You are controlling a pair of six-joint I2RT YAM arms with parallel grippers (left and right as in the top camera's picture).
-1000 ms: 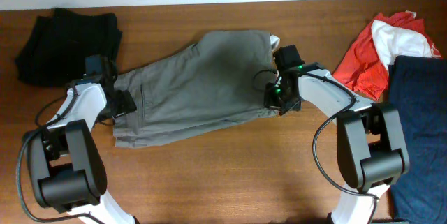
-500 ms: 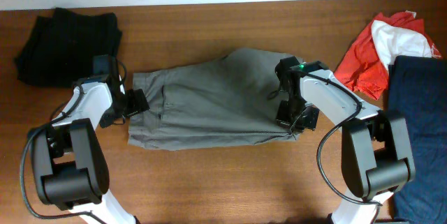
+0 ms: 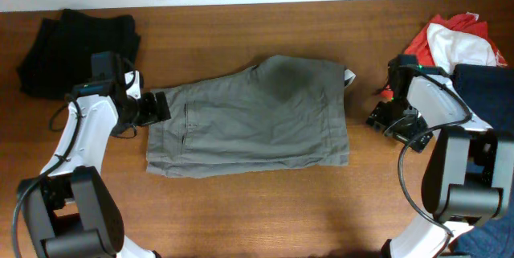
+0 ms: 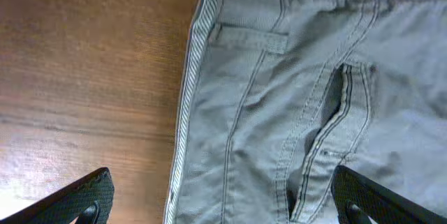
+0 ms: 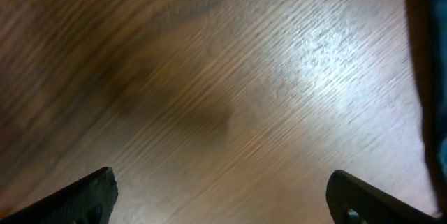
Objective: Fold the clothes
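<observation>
- Well, the grey-olive shorts (image 3: pixel 249 117) lay flat in the middle of the table (image 3: pixel 257 218). They were soft cloth in a shape close to a box.
- Up close, the cloth looked smooth with thin stitched lines. It had one pocket slit (image 4: pixel 335 119), one belt loop (image 4: pixel 251 37) and a stripy band (image 4: pixel 192 77) down its edge.
- The table was brown wood with fine lines, and it shone a bit.
- I counted four pieces of clothes:
  - the shorts in the middle
  - a black piece (image 3: pixel 76 41) bunched up at 10 o'clock
  - a red-and-white piece (image 3: pixel 434 57) crumpled at 2 o'clock
  - a navy piece (image 3: pixel 482 97) at 3 o'clock, running off the table edge
- Two arms were there, each with two dark fingers.
- The left gripper (image 3: pixel 157 107) sat at the 9 o'clock edge of the shorts. Its fingers were spread wide and held nothing. I could not tell if it touched the cloth.
- The right gripper (image 3: pixel 384 117) was at 3 o'clock from the shorts, apart from them, over bare wood. Its fingers were spread wide too, with nothing between them.
- Bare wood ran all along the 6 o'clock side. A bare strip also lay between the shorts and the right gripper.
</observation>
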